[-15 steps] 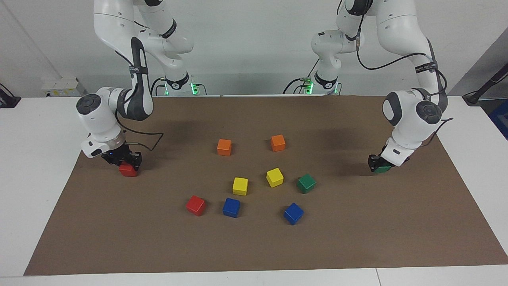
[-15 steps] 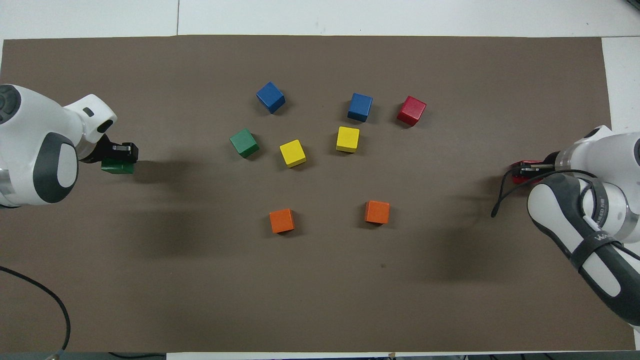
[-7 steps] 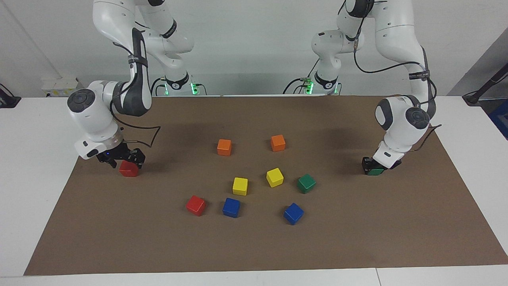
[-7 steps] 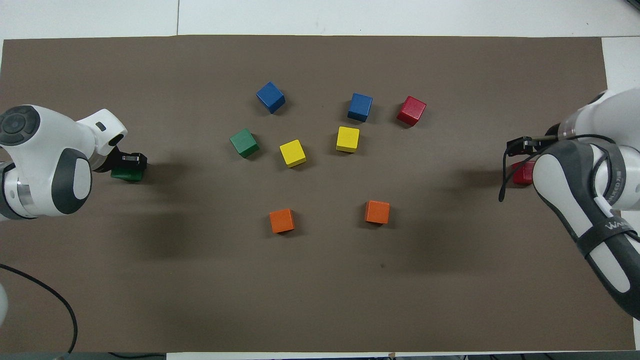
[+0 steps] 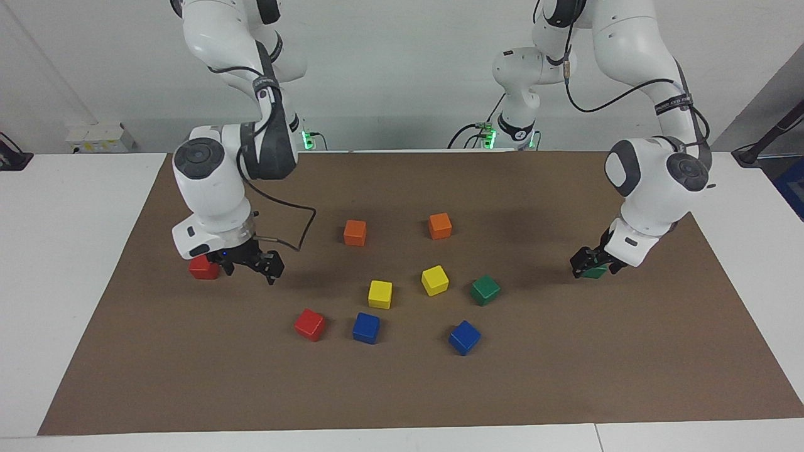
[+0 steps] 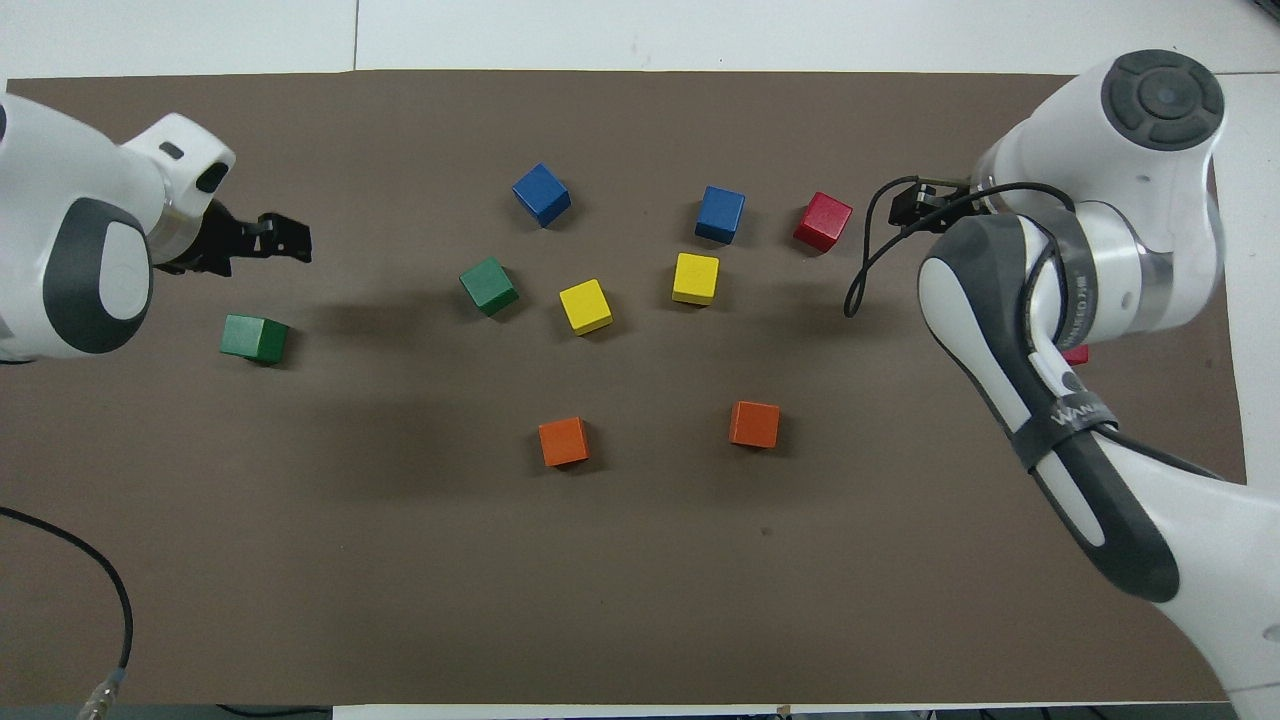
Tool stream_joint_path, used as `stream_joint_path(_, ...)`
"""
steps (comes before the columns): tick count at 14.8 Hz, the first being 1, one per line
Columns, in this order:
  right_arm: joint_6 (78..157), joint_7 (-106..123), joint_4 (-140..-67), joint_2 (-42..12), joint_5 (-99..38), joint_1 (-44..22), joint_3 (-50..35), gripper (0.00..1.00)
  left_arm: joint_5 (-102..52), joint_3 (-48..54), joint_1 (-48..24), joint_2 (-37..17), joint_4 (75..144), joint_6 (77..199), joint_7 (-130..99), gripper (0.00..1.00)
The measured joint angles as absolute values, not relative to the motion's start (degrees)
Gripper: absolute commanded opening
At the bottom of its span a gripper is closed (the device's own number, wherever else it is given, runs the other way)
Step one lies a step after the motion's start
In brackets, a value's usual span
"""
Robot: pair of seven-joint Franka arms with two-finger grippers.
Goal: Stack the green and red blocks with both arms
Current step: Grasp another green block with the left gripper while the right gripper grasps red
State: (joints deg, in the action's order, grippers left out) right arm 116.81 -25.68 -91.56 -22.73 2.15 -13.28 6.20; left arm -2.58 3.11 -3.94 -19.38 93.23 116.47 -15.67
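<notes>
Lying free beside each open claw [image 5: 251, 267] [image 5: 587, 263]: one placed block [image 5: 202, 268] [image 6: 253, 337].

Left gripper [image 5: 590, 266] raised, fingers apart; right gripper [image 5: 254, 267] likewise

White jointed arms [image 5: 213, 182], dark grey joint caps, black cables, black two-finger tools, lettered wrist bands.

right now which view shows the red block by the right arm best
The facing view. There the red block sits on the mat in plain sight, beside the right gripper, which is open and holds nothing. In the overhead view the right arm covers it, and only a red sliver shows.
</notes>
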Motion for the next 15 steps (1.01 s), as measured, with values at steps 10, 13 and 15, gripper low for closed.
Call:
stream_joint_path(10, 122.84, -36.62, -76.88, -38.45, 1.37, -18.14, 6.07, 1.0, 5.73, 2.81, -20.05, -27.62, 93.44, 127.06, -52.7, 1.0)
stream_joint_path(13, 127.97, -36.62, -79.61, -39.49, 1.37, -17.99, 6.13, 1.0, 6.99, 2.73, -20.06, -27.62, 95.55, 128.71, -52.7, 1.0)
stream_joint_path(15, 131.15, -36.62, -82.57, -39.77, 1.35, -17.93, 6.13, 1.0, 7.66, 2.78, -20.11, -27.61, 96.88, 130.43, -52.89, 1.0)
